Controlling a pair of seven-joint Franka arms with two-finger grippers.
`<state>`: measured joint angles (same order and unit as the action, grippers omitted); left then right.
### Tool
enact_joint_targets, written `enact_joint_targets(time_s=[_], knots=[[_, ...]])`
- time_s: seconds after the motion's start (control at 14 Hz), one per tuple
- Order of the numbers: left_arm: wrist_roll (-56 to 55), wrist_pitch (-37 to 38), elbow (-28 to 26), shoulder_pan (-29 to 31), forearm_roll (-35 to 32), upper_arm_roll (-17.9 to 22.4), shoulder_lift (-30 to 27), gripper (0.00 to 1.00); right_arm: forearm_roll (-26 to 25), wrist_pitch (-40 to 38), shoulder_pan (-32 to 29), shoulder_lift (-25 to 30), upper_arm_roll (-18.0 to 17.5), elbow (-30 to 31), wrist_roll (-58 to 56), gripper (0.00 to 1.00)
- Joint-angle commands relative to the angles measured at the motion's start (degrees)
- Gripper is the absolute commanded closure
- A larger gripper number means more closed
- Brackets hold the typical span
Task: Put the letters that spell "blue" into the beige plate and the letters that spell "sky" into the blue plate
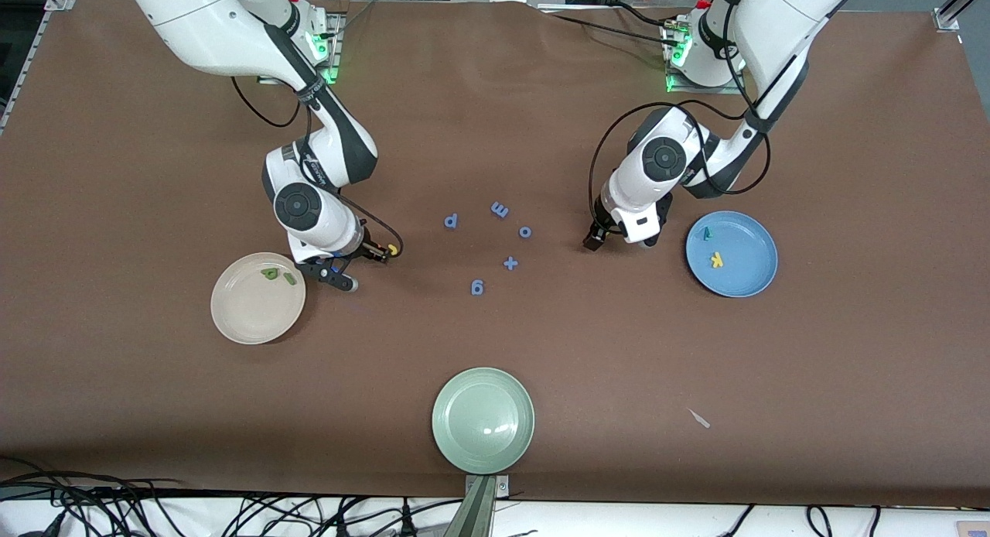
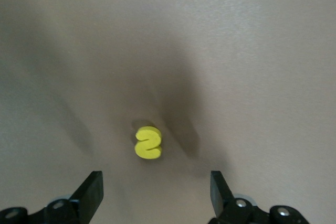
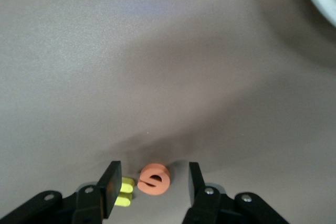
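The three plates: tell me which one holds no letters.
The pale green plate, nearest the front camera. The beige plate holds two green letters; the blue plate holds a yellow and a teal one.

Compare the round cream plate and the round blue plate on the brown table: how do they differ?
The round cream plate lies toward the right arm's end of the table; the round blue plate lies toward the left arm's end. The cream plate holds two green letters; the blue plate holds a yellow letter and a small teal letter. Both are plain, shallow-rimmed and look alike in size.

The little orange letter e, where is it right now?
The orange foam letter e lies on the brown table between the right gripper's open fingers, beside a yellow letter, close to the beige plate.
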<state>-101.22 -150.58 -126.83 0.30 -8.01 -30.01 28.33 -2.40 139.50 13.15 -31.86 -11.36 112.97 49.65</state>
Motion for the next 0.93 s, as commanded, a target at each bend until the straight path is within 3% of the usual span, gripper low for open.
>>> enact_joint_targets(time_s=[0.0,0.5,0.86], knots=[[-1.61,1.52,0.53,-1.09,-4.02,1.44,0.14,0.16,-1.03,3.84,1.26,0.04,-0.06,2.6,3.08,0.4],[-1.44,2.31,0.71,-0.91,-6.05,1.45,0.85,0.39,-1.12,3.85,1.35,1.01,0.02,4.45,3.17,0.44],[-1.26,3.54,0.62,-1.09,-6.05,1.53,0.85,0.48,-1.12,3.85,1.26,1.36,0.02,4.98,3.17,0.75]])
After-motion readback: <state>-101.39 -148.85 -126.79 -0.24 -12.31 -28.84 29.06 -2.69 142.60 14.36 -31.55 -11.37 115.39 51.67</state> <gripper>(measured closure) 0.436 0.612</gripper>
